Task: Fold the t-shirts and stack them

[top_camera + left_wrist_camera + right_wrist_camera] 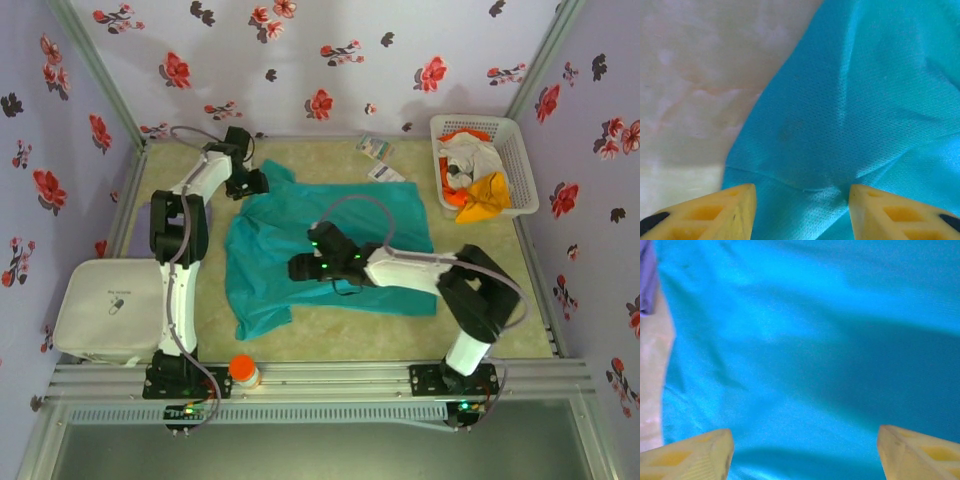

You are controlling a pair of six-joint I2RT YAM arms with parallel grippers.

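A large teal t-shirt [335, 245] lies spread across the middle of the table, its left side rumpled. My left gripper [256, 184] is at the shirt's back left corner. In the left wrist view its yellow fingers [715, 212] stand open around a seamed fold of teal cloth [840, 115], the gripper [801, 212] low over it. My right gripper [299, 267] hovers over the shirt's left middle. It is open wide [805, 452] above smooth teal cloth [805, 340]. White and orange garments [470, 175] lie in the basket. A purple sliver [646, 275] shows at the frame's corner; I cannot tell what it is.
The white lattice basket [518, 150] stands at the back right. Two small packets [380, 158] lie behind the shirt. A white box [105, 310] sits at the left edge, and an orange-capped bottle [243, 372] by the front rail. Flowered walls close in three sides.
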